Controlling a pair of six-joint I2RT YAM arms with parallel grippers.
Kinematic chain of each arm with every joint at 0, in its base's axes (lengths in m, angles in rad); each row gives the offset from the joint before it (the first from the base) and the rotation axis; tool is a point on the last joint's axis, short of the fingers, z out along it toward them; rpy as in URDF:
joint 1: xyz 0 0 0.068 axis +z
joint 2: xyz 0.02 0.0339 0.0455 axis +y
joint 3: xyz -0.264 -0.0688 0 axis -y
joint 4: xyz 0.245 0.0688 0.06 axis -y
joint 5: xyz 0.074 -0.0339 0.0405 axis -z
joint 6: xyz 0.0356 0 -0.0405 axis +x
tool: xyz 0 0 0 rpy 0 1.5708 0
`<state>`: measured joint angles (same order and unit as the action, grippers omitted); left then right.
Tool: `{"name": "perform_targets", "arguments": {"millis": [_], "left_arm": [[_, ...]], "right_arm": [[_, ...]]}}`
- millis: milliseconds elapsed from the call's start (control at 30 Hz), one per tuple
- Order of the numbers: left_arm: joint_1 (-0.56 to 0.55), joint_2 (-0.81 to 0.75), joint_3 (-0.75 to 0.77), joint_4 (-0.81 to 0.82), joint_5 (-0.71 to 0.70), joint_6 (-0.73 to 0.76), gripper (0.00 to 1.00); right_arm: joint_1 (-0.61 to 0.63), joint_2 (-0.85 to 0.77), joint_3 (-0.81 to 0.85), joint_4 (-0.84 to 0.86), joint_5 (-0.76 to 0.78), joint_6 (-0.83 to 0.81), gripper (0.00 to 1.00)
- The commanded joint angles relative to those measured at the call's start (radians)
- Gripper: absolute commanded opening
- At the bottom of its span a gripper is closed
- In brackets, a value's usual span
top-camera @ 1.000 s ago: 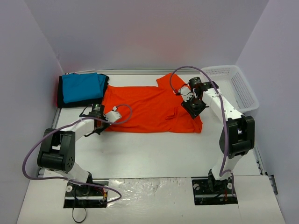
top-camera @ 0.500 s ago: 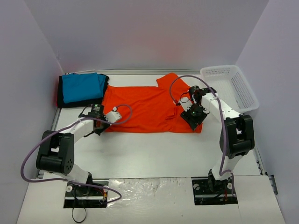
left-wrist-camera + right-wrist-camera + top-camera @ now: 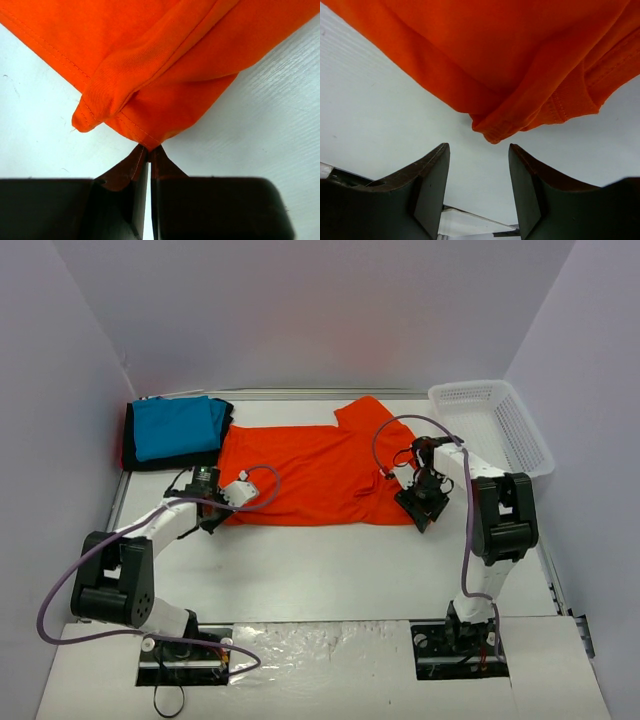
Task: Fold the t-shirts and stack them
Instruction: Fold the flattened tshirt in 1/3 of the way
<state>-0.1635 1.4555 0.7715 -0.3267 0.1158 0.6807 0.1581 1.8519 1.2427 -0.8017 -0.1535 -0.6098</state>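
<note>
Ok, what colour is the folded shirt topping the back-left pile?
The folded shirt is turquoise blue, over a black shirt; clearest in the top external view.

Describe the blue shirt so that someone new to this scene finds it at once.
Start at the white table and look to its far left corner. A folded pile lies there, just left of the spread orange shirt. The blue shirt is the turquoise top layer, resting on a black shirt; its orange neighbour lies unfolded.

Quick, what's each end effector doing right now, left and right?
Left end effector: closed, pinching a corner of the orange t-shirt.
Right end effector: open, holding nothing; a shirt corner lies just ahead of it.
</note>
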Motion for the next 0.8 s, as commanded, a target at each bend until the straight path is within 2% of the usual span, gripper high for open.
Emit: {"name": "perform_targets", "arguments": {"millis": [0,100,200,233,267,467,767], "left_arm": [[-0.002,-0.050,0.009,-0.040,0.015,-0.018,0.03],[-0.002,-0.053,0.015,-0.046,0.015,-0.023,0.03],[-0.004,-0.053,0.026,-0.055,0.021,-0.035,0.02],[-0.002,-0.052,0.028,-0.055,0.022,-0.035,0.02],[-0.002,-0.052,0.032,-0.057,0.022,-0.036,0.02],[-0.002,-0.050,0.052,-0.077,0.018,-0.041,0.02],[0.013,-0.145,0.104,-0.150,-0.004,-0.010,0.02]], "right_arm": [[-0.018,0.021,0.008,-0.016,0.008,-0.024,0.46],[-0.025,0.039,0.008,0.004,0.009,-0.024,0.43],[-0.025,0.047,0.000,0.022,0.017,-0.024,0.22],[-0.026,0.047,-0.005,0.028,0.019,-0.024,0.09],[-0.028,0.046,-0.009,0.030,0.016,-0.025,0.01],[-0.052,0.006,-0.032,0.027,0.031,-0.038,0.00],[-0.144,-0.111,0.006,-0.045,0.031,-0.082,0.00]]}}
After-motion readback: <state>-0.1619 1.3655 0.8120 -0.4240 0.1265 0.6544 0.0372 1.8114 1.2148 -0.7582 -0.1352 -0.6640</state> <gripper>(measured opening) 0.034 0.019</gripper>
